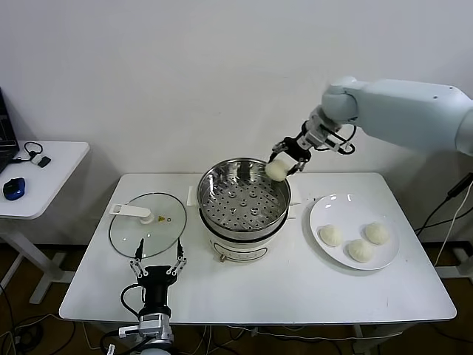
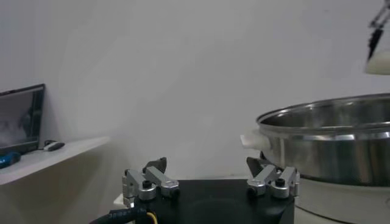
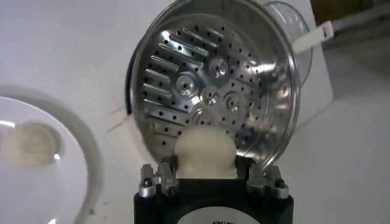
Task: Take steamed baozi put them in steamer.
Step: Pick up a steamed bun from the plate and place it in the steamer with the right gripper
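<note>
The steamer [image 1: 244, 201] stood at the middle of the white table [image 1: 295, 285], a shiny steel pot with a perforated floor on a cream-white base, and everything else is placed from it here. The right pincer [image 1: 287, 157] hung over the steamer's far right rim, its fingers closed on one baozi [image 1: 276, 170], which was held in the air just above the rim and had not reached the perforated floor. In the right wrist view that bun [image 3: 204, 152] sat between the two finger mounts, with the steamer's holed floor [image 3: 210, 91] below it.

To the right of the steamer, well apart from it, lay a round white plate [image 1: 322, 211] carrying three more baozi [image 1: 330, 235], [image 1: 361, 250], [image 1: 376, 233], grouped close together. To the left of the steamer, just beside its base, a flat glass lid [image 1: 148, 225] with a white handle rested on the table.

The left pincer [image 1: 158, 264] waited well above the near edge of the table, in front of the lid and to the near left of the steamer. Its fingers stood wide apart and held nothing; the left wrist view showed the spread fingertips [image 2: 152, 179] with the steamer's wall [image 2: 329, 152] off to one side.
</note>
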`<action>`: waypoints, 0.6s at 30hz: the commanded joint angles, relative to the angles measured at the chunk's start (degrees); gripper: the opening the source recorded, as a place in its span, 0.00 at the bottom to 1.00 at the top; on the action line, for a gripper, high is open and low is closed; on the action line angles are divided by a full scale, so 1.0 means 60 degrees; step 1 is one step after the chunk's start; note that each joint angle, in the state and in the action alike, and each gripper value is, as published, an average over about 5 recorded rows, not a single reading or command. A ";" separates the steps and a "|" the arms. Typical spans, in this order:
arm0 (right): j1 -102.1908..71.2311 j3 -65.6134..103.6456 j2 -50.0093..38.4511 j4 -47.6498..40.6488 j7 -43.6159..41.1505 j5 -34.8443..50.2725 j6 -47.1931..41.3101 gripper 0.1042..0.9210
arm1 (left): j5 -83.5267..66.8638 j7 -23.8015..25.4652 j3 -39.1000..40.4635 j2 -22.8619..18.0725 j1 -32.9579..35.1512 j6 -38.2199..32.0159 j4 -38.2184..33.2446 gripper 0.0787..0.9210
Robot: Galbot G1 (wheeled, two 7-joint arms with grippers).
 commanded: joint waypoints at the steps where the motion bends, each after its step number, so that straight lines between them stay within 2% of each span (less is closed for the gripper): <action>1: -0.1250 0.0320 0.2206 -0.3070 0.1683 -0.2495 0.1446 0.67 | -0.0022 0.0004 -0.0033 -0.0467 0.0003 0.0004 -0.0079 0.88; 7: -0.2182 0.0718 0.2828 -0.4095 0.1998 -0.3212 0.1446 0.69 | -0.0078 0.0000 -0.0071 -0.0467 0.0014 -0.0023 -0.0071 0.88; 18: -0.2789 0.0672 0.2899 -0.4057 0.1993 -0.3063 0.1446 0.70 | -0.0156 0.0026 -0.0193 -0.0467 -0.0005 -0.0024 -0.0018 0.88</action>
